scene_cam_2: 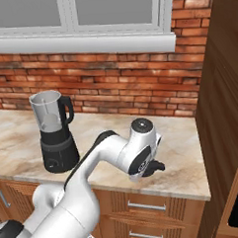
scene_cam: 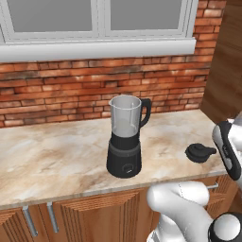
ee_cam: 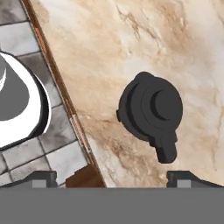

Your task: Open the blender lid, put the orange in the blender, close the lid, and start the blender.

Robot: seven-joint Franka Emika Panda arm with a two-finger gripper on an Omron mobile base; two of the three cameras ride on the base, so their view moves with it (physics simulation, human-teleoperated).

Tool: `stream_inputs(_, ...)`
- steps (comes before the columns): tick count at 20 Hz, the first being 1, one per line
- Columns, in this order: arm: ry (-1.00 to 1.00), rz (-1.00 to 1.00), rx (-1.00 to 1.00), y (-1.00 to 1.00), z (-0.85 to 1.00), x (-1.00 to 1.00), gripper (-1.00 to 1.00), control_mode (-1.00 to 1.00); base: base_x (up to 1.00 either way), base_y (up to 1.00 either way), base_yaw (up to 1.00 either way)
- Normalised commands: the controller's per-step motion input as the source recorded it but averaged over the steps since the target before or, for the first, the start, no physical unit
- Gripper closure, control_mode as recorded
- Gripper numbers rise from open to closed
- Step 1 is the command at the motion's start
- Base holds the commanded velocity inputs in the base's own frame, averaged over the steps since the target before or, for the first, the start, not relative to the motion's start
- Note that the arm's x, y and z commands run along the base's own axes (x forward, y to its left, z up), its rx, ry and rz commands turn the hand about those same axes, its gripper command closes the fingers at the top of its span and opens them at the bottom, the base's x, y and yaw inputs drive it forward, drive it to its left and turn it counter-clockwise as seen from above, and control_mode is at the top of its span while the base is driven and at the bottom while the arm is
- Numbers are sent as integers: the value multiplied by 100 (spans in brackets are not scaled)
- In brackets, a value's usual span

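Note:
The blender (scene_cam: 124, 142) stands on the marble counter (scene_cam: 52, 156) with its clear jar uncovered; it also appears at the left as the blender (scene_cam_2: 56, 134). The blender lid (scene_cam: 200, 152), a black cap with a raised knob, lies flat on the counter near the front right edge. From the hand view the blender lid (ee_cam: 153, 109) sits just ahead of my gripper (ee_cam: 113, 177), whose tips are spread wide and hold nothing. My gripper is open and hovers above the lid without touching it. A sliver of the blender lid (scene_cam_2: 155, 167) peeks out beside my arm. The orange is out of view.
The counter's front edge (ee_cam: 65, 105) runs close beside the lid, with grey floor tiles (ee_cam: 26, 35) beyond it. A tall wooden cabinet (scene_cam_2: 224, 110) walls off the right end. The brick wall (scene_cam: 71, 90) and window sill stand behind the blender. Drawers (scene_cam_2: 145, 208) sit below.

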Motion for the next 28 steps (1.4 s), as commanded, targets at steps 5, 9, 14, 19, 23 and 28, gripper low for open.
stream_inputs(5, 3, 40, -12, -10, -28, 30, -100, -100, 0, 0, 0)
stream_inputs(9, -8, 24, 0, -28, 0, 11, -100, -100, 0, 0, 0)
stream_inputs(14, -1, 17, 0, -10, -22, 25, -100, -100, 0, 0, 0)
stream_inputs(19, 1, 8, 0, -1, -29, 31, -100, -100, 0, 0, 0)
stream_inputs(23, 3, 0, 0, -1, -17, 35, -100, -100, 0, 0, 0)
stream_inputs(28, 5, 0, 0, -2, -22, 29, -100, -100, 0, 0, 0)
